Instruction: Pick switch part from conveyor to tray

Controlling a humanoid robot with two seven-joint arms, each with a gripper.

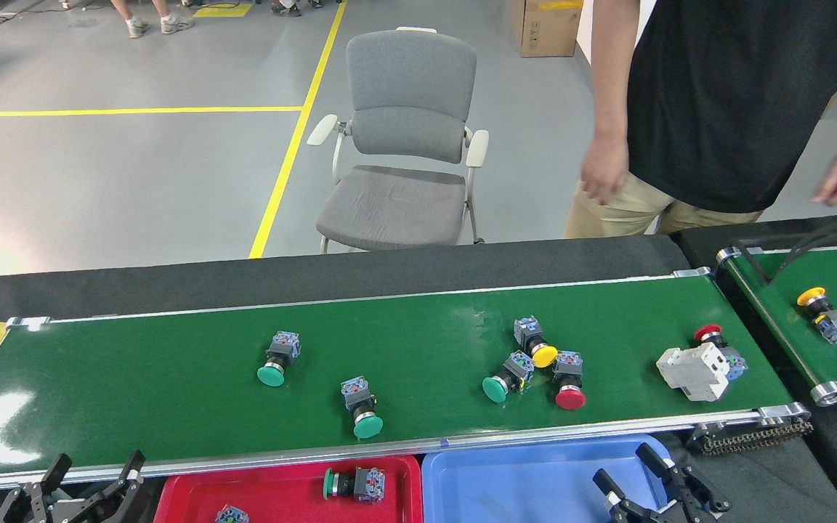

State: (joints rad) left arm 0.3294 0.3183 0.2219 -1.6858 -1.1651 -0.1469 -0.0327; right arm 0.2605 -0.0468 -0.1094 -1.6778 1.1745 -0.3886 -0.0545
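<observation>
While both hands hang low at the near edge, empty with fingers spread wide, the left hand [88,488] at 7 o'clock and the right hand [651,483] at 5 o'clock, the switch parts lie on the conveyor [171,385]. The cluster of yellow button [537,344], green button [506,377] and red button [569,379] sits touching, so a grab there could knock neighbours. The breaker [693,370] rests near the belt's 3 o'clock end. The lone switch [360,405] has open belt around it, close to the near rail above the red tray [193,490]; the blue tray [520,483] lies beside.
</observation>
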